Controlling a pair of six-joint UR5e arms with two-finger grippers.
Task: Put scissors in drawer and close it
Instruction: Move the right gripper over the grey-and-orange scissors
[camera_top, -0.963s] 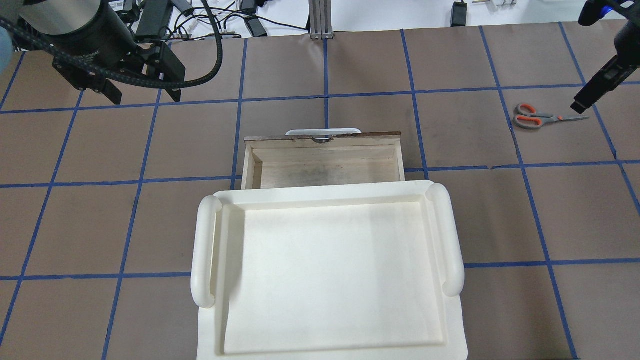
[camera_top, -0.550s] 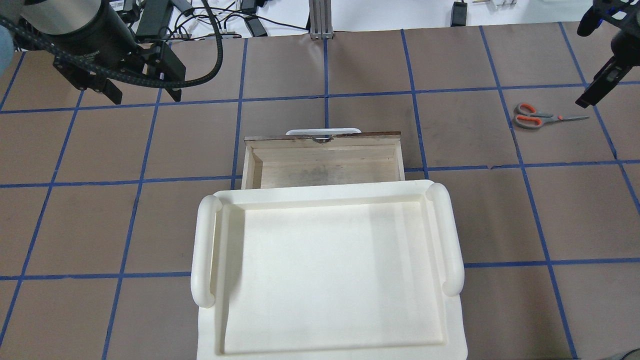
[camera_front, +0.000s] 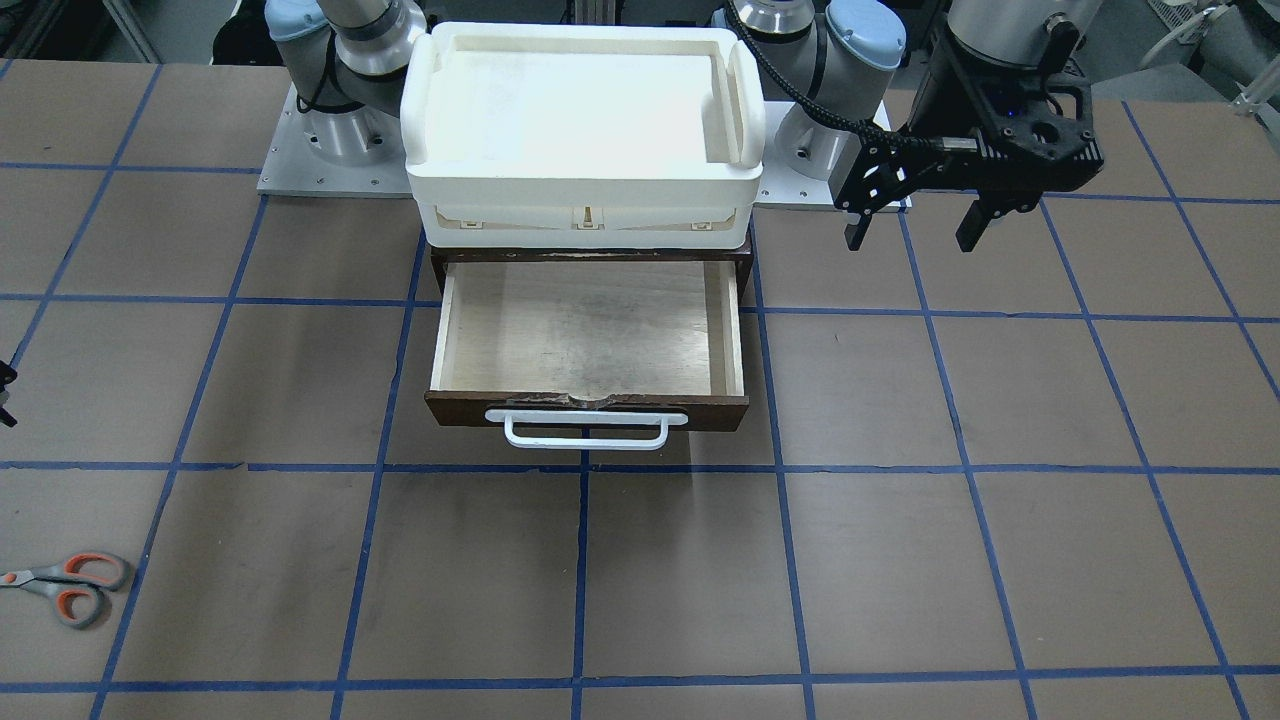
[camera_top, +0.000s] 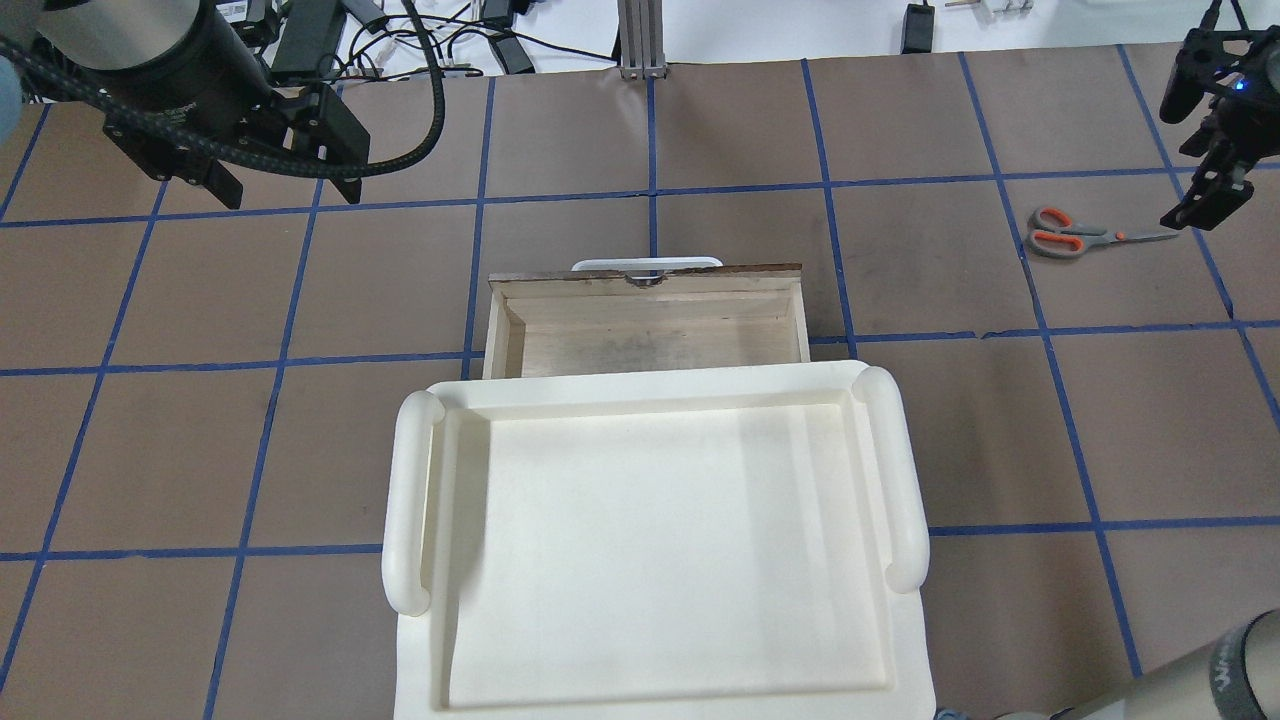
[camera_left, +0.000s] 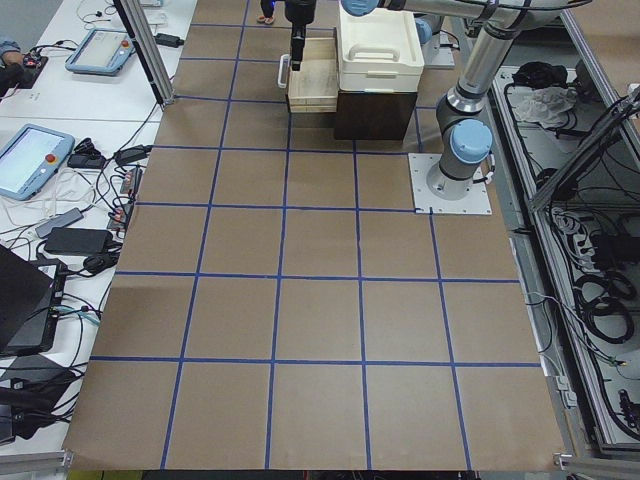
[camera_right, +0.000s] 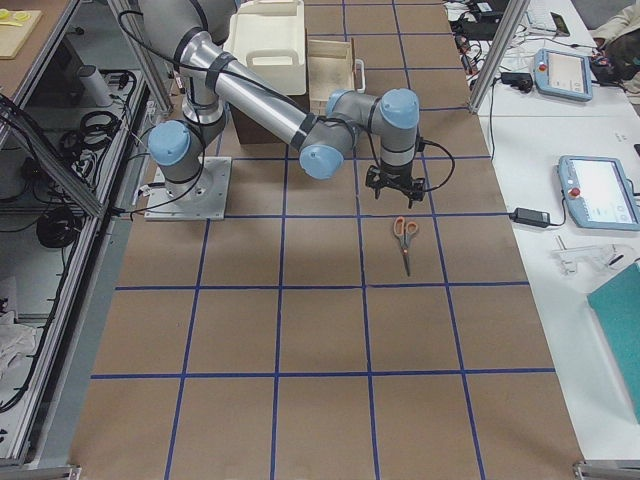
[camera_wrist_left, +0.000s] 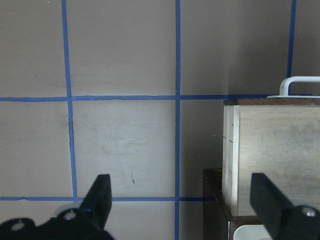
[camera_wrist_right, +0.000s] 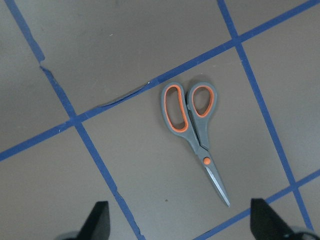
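Beside scissors (camera_top: 1070, 232), right gripper (camera_wrist_right: 182, 222) now rotated, jaws apart; drawer (camera_top: 650, 338) unchanged, open.

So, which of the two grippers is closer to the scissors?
The right gripper: it hangs open near the scissors, while the left gripper is far off, beyond the drawer.

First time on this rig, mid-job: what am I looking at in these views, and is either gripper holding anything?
Two robot arms work at a table taped into blue squares. One camera looks over the robot's shoulders, one faces it, two watch from the table's ends, one rides each wrist. The drawer stands open and empty below a white tray. The scissors lie closed on the table, off to the robot's right. The right gripper hovers open near them; the left gripper hangs open beside the drawer. Nothing is held.
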